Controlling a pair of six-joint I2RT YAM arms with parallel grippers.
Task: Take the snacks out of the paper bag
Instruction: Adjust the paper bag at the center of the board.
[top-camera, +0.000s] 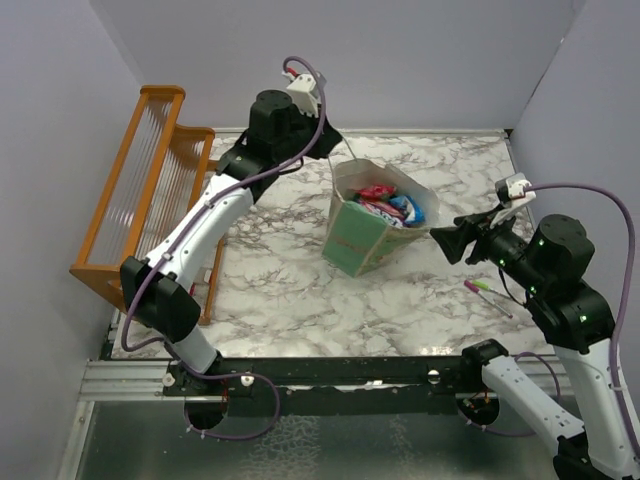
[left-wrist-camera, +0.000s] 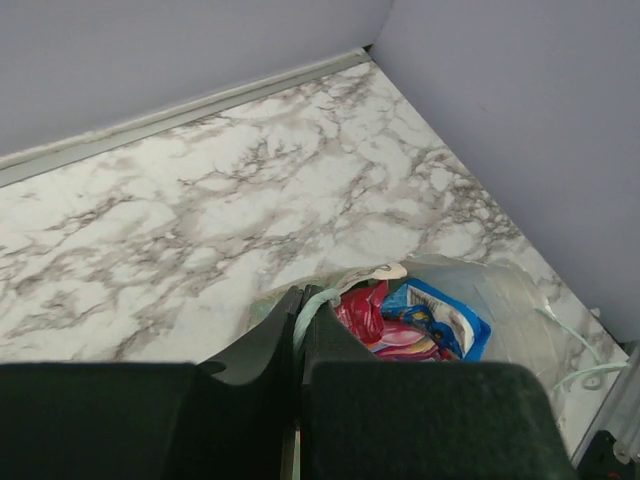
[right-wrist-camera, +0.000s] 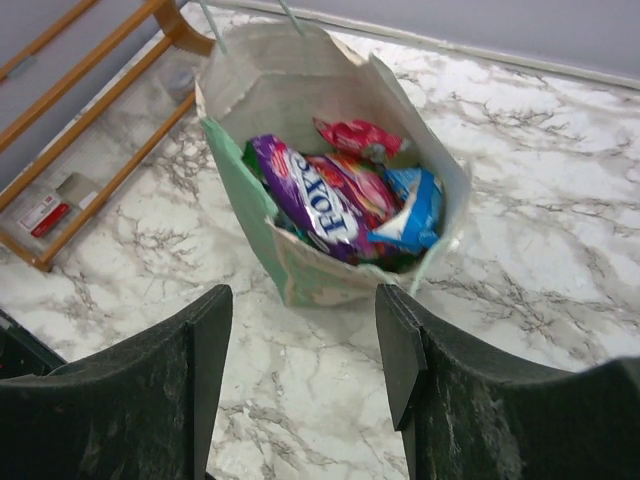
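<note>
The pale-green paper bag (top-camera: 362, 238) stands open mid-table, leaning slightly. Inside lie the snacks (top-camera: 388, 205): a purple packet (right-wrist-camera: 310, 195), a red one (right-wrist-camera: 358, 135) and a blue one (right-wrist-camera: 415, 210). My left gripper (top-camera: 333, 150) is above the bag's far rim, shut on its thin loop handle (left-wrist-camera: 308, 315); red (left-wrist-camera: 358, 310) and blue (left-wrist-camera: 440, 318) packets show just below it. My right gripper (top-camera: 448, 240) is open and empty, just right of the bag and pointing at it. In the right wrist view the gripper (right-wrist-camera: 305, 330) frames the bag's near wall (right-wrist-camera: 315, 275).
An orange wooden rack (top-camera: 140, 190) stands along the left wall, also in the right wrist view (right-wrist-camera: 100, 100). Thin pink-and-green pens (top-camera: 485, 290) lie on the marble table (top-camera: 280, 280) near the right arm. Grey walls close the back and sides.
</note>
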